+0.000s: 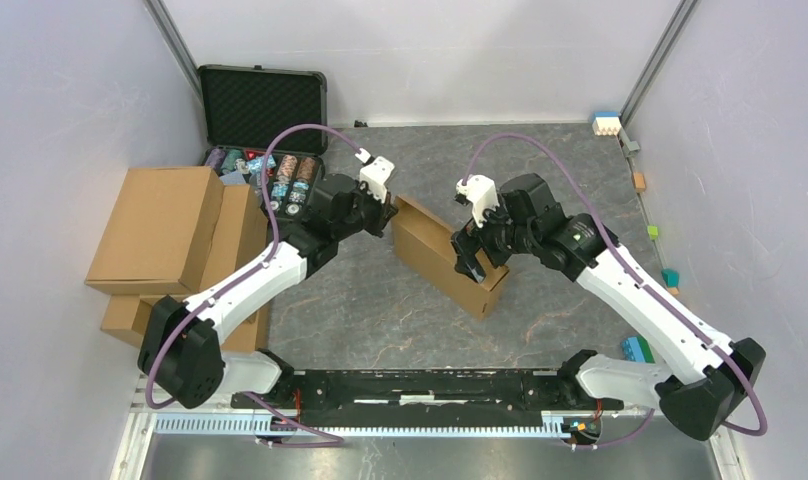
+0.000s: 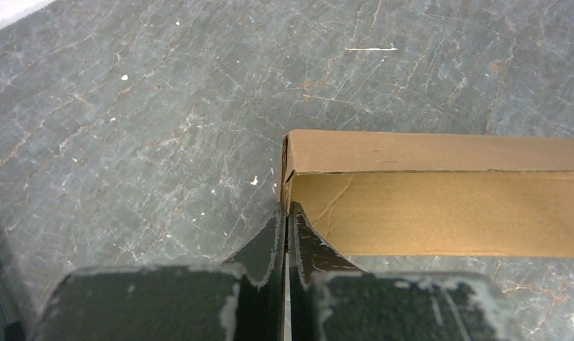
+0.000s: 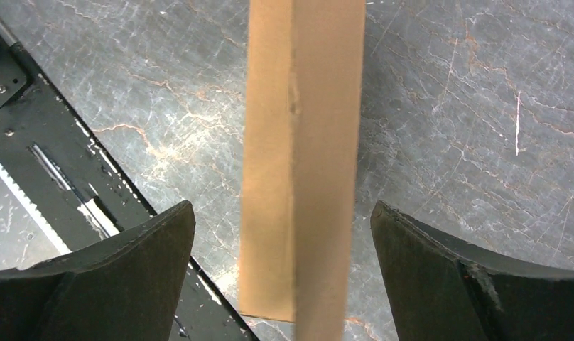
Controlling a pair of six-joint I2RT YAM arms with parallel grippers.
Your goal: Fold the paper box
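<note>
Paper box (image 1: 448,255) standing on its long edge mid-desk, angled toward the near right corner, left gripper (image 2: 285,211) clamped onto its far end corner, right gripper (image 3: 283,209) spread wide, straddling its near end without touching

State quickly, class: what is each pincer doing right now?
Left pincer: closed, pinching the paper box corner.
Right pincer: open, straddling the paper box.

Lab test cell: white partition walls (image 1: 70,100)
</note>
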